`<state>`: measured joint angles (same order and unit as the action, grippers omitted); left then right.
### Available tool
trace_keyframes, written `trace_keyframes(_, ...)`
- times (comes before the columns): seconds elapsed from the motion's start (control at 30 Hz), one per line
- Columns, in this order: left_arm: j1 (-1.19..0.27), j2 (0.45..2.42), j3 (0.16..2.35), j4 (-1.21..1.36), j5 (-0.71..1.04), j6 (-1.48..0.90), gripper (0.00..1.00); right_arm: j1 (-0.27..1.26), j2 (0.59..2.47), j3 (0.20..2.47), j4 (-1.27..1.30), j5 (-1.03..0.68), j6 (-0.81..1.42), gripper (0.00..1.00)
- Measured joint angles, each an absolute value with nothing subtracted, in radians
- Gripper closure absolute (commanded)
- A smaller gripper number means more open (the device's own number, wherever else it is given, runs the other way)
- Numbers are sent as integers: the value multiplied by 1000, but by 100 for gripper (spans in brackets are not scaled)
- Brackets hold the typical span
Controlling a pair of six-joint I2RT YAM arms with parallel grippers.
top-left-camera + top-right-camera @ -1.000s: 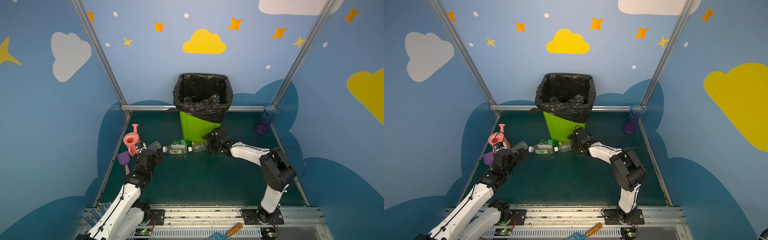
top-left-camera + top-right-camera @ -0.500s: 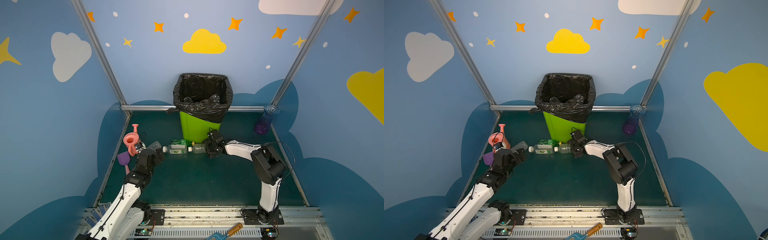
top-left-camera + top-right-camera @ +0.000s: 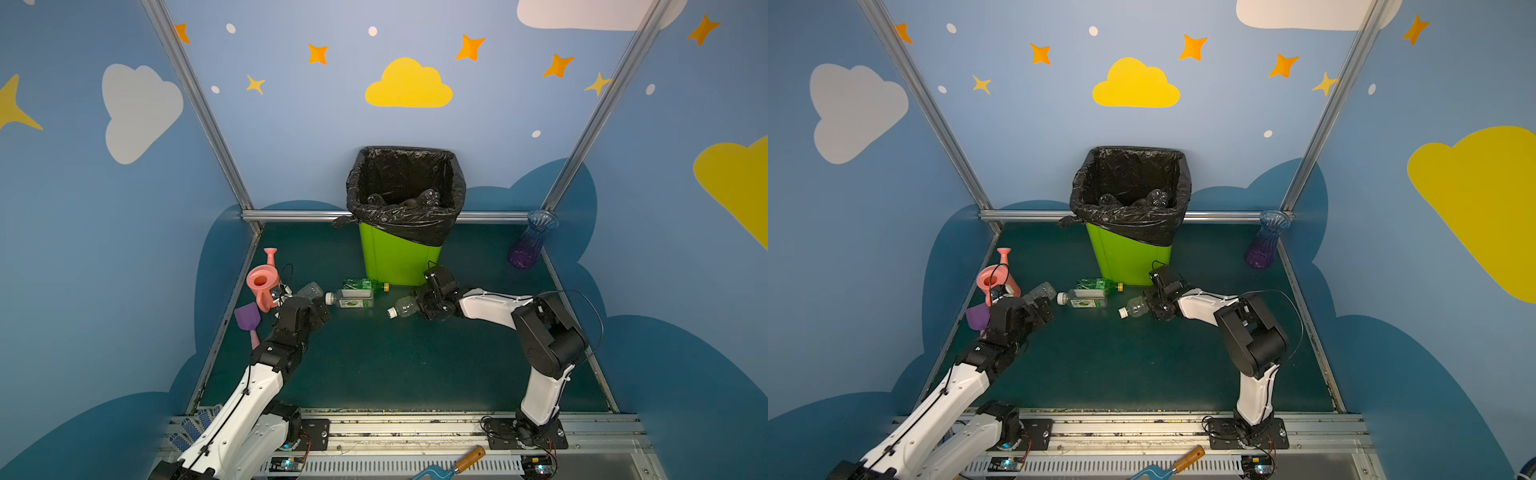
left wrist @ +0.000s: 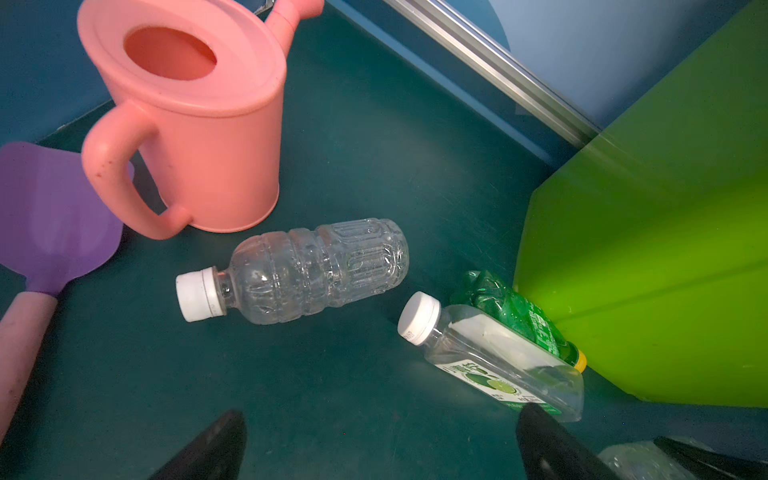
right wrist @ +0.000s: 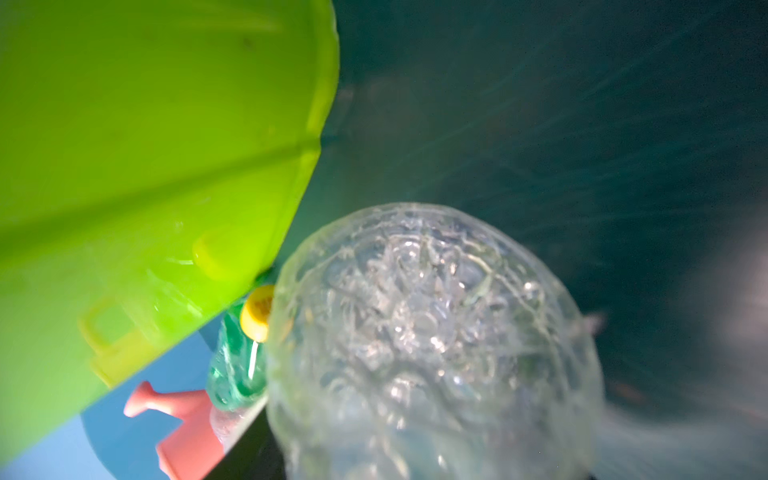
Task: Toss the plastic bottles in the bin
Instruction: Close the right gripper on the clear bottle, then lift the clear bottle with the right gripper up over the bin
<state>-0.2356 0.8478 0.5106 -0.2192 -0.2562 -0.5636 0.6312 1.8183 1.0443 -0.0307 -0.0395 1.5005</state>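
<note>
Lime-green bin (image 3: 395, 262), crinkled black liner (image 3: 415, 224)! Far right, the vase (image 3: 528, 245) fades blue to purple. Left side: pink watering can (image 4: 208, 145), purple spade (image 4: 54, 216). Then a white-capped ribbed clear bottle (image 4: 316, 270), a yellow-capped green bottle (image 4: 507, 309), a green-and-white-labelled clear bottle (image 4: 498, 365), and to their right a plain clear bottle (image 3: 405, 306).

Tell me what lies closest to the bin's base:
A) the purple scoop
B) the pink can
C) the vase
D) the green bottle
D: the green bottle lies on its side right at the foot of the bin, its yellow cap by the green wall.
</note>
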Motion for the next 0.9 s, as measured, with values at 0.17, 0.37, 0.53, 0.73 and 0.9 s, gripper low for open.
trace_keyframes(0.17,-230,905,511,-204,-261,-585,0,574,1550,959,-53,-23,1345,41)
trace_keyframes(0.37,-216,1048,541,-190,-256,-621,0,403,1049,1033,-148,91,1071,40)
trace_keyframes(0.53,-216,1165,627,-194,-232,-627,0,292,973,1435,-158,124,802,37)
trace_keyframes(0.73,-219,1225,709,-196,-150,-606,0,288,1168,1818,-57,39,669,32)
trace_keyframes(0.9,-240,1227,709,-199,-122,-585,0,326,1689,2317,-171,-178,651,14)
